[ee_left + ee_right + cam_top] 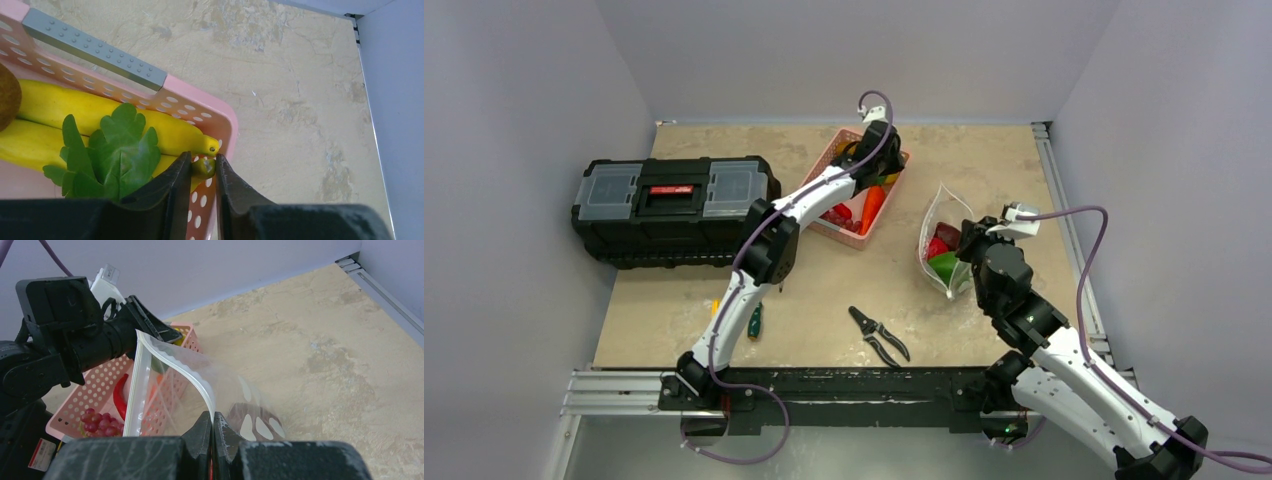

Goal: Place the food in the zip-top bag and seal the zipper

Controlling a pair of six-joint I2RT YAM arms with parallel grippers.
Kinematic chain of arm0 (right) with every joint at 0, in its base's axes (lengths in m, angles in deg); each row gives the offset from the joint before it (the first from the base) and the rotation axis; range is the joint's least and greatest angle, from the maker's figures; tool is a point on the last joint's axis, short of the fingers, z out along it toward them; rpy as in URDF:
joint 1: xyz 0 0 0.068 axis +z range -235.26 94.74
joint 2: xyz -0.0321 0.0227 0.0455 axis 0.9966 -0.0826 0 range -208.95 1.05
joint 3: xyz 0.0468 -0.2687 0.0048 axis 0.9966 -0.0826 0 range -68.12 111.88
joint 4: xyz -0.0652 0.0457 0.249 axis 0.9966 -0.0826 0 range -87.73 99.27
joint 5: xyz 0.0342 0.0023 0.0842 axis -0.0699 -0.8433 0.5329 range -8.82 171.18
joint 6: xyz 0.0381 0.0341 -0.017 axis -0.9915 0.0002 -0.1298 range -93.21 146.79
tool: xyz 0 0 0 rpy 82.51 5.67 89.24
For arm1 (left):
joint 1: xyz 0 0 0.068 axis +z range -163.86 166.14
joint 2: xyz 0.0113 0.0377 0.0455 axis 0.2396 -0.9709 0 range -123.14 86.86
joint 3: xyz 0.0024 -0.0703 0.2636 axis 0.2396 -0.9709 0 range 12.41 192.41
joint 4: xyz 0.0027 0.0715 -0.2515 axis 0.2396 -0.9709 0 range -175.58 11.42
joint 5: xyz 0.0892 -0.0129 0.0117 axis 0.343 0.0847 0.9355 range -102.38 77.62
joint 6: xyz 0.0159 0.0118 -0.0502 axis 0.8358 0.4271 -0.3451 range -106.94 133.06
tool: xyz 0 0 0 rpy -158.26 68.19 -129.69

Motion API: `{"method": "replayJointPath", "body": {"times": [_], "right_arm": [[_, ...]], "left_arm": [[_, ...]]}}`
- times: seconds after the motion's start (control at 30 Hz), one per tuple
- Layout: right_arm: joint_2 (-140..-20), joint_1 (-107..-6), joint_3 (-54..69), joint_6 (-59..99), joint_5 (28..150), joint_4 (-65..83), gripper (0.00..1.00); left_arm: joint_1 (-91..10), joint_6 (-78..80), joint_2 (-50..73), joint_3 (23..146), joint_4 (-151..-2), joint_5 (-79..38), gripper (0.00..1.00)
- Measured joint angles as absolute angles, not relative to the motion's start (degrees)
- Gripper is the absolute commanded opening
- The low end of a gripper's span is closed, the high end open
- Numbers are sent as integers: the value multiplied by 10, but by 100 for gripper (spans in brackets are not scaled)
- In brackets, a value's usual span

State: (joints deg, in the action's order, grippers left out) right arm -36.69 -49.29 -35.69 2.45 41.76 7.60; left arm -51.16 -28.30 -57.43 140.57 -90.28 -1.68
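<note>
My left gripper [202,162] reaches into the pink basket [200,102] and is shut on the olive-green stem tip of a yellow banana [100,112]. A second banana and a green leafy toy [112,155] lie beside it. The clear zip-top bag [944,235] stands open on the table to the right, with a red fruit [937,247] and a green pepper [944,266] inside. My right gripper [213,416] is shut on the bag's pale zipper [205,389], holding the mouth up and open toward the basket.
The basket [836,230] also holds an orange carrot [872,208], a red chili [119,395] and grapes [97,422]. A black toolbox [674,205] sits at the left. Pruning shears [879,335] and a screwdriver [752,320] lie near the front edge. Walls enclose the table.
</note>
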Motion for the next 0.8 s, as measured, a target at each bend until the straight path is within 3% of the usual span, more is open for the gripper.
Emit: {"method": "replayJointPath", "body": {"times": [0.17, 0.43, 0.8], "right_arm": [[-367, -493, -357, 27, 422, 77, 0], [-371, -493, -358, 31, 434, 81, 0], [-417, -493, -357, 39, 470, 85, 0]], "left_arm": [[-508, -266, -574, 1411, -899, -14, 0], [-506, -236, -519, 1341, -887, -21, 0], [-502, -235, -301, 1161, -863, -122, 0]]}}
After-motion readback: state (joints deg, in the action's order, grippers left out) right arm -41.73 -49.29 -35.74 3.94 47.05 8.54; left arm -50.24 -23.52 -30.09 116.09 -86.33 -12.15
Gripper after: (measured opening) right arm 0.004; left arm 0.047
